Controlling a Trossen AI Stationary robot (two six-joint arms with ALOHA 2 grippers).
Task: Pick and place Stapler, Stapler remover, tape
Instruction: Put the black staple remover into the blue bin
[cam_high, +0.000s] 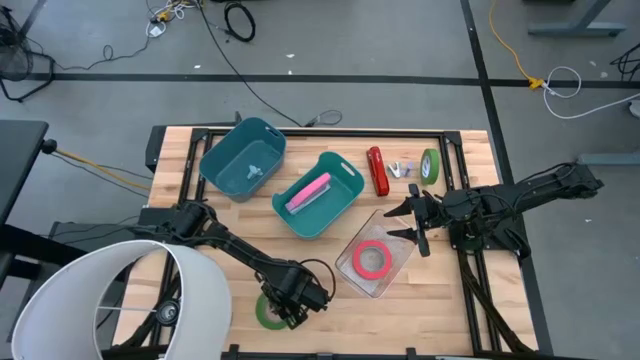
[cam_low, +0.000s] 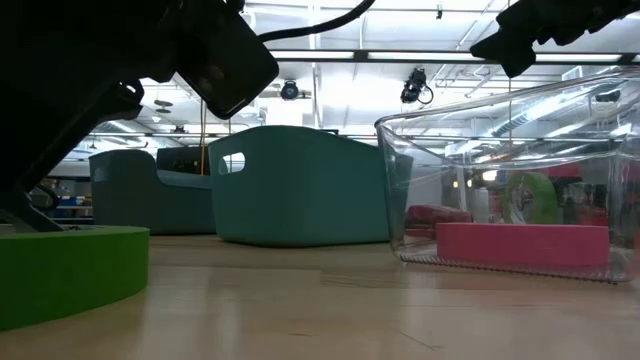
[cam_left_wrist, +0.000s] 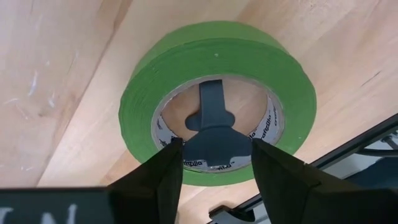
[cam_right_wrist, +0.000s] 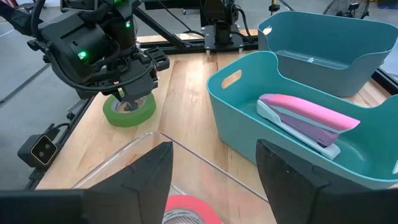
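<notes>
Green tape roll (cam_high: 268, 312), flat on the wooden surface (cam_high: 200, 205) near its front edge: our left claw (cam_high: 290, 300) is down on it, one finger (cam_left_wrist: 211, 121) inside the core and the outer ones past the rim, now clenched on the wall. We judge a thin bite could let the roll tip or skid on lifting. Rightward, we list two teal bins (cam_high: 245, 155), the nearer holding a pink stapler (cam_high: 308, 192), and a clear tray (cam_high: 375, 262) with the red tape (cam_high: 373, 260); these crowd any carrying path. Our right claw (cam_high: 418, 222) waits released, empty, beside that tray.
</notes>
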